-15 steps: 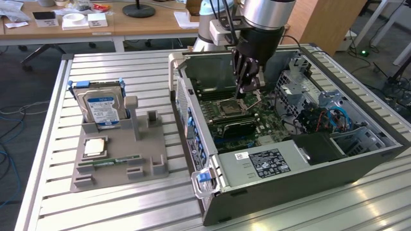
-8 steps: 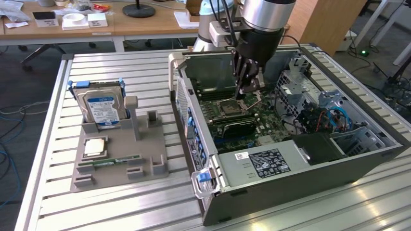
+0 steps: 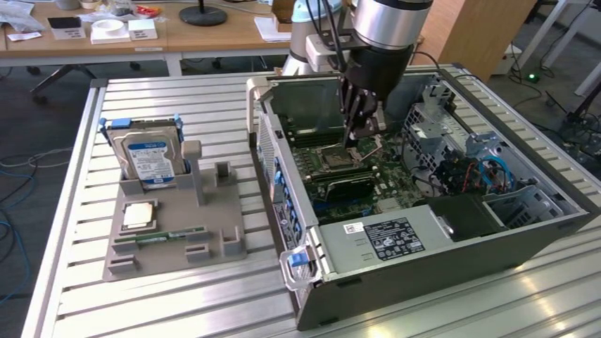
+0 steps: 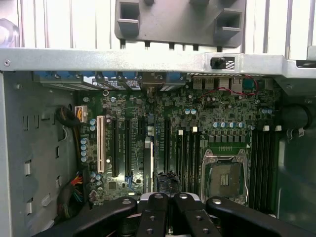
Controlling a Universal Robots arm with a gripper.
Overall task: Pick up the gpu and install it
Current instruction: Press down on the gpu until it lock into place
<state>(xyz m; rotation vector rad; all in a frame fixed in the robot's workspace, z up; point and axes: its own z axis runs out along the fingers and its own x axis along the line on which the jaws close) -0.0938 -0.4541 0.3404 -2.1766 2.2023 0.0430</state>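
Fingers (image 4: 168,207) are pressed together inside the computer case (image 3: 413,253), just over the motherboard (image 4: 197,143). A bump could scratch its parts.

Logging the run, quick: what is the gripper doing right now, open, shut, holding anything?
Gripper: shut, lowered inside the open computer case over the motherboard. It holds nothing.
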